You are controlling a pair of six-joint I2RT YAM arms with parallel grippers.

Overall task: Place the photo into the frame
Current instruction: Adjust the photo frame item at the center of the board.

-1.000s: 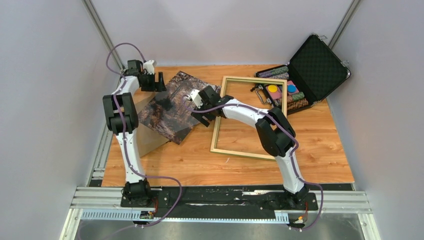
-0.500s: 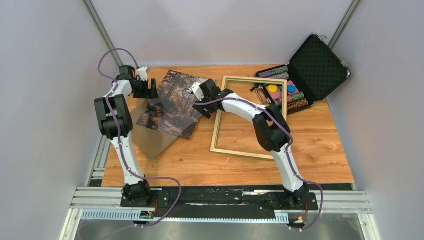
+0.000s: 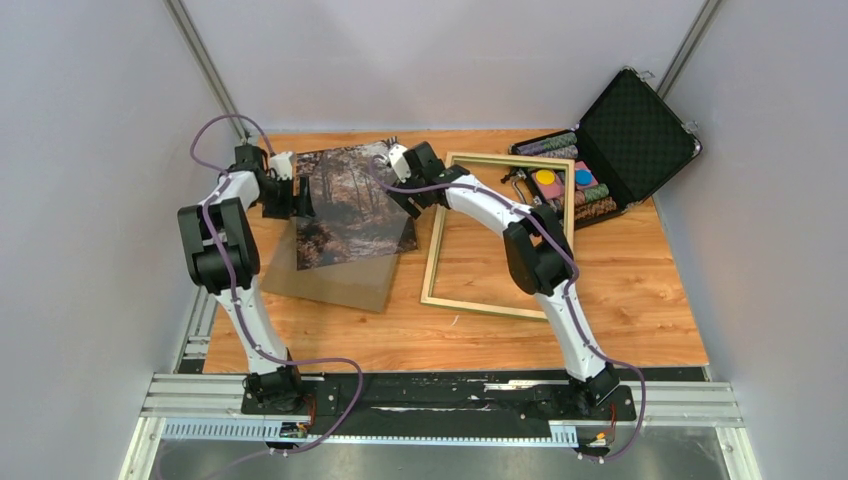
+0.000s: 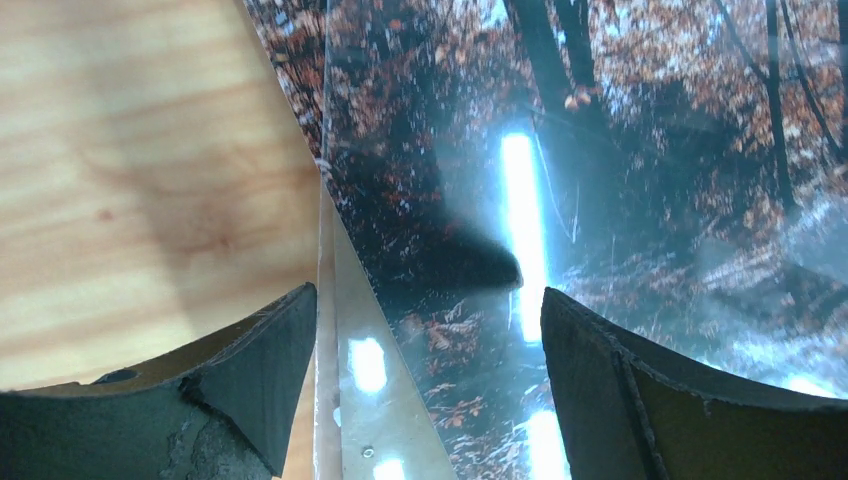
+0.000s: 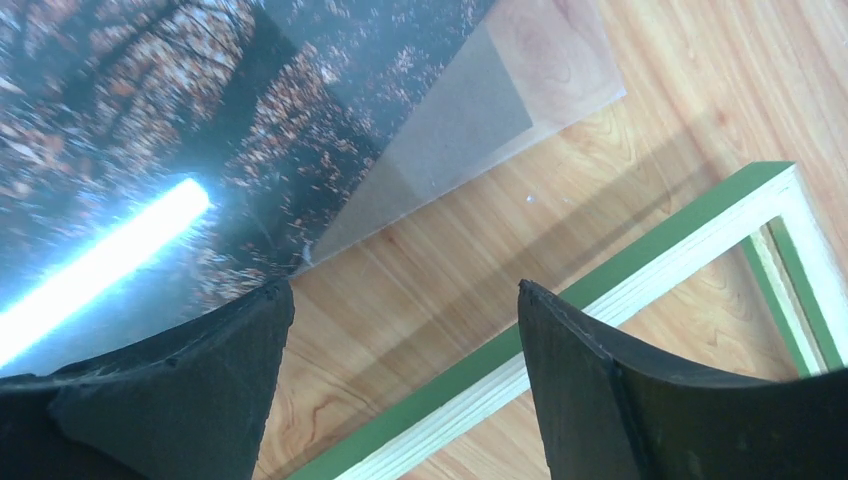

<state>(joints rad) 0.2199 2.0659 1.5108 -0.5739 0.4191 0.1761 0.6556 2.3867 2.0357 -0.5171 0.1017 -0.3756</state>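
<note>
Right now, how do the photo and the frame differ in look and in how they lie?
The photo is a solid dark forest print; the frame is an open rectangle of thin pale rails with the table showing through. The photo lies mostly under a clear sheet; the frame lies partly on the open case. The photo looks smaller than the frame. Both are rectangular and lie side by side.

Bright, even overhead light; soft arm shadows fall on the table (image 3: 640,300). Strip-light glare streaks the glossy photo (image 4: 600,150) in both wrist views. Fingers (image 4: 250,380) up close are dark and soft-focused. Top view sharp, with slightly bowed edges.
</note>
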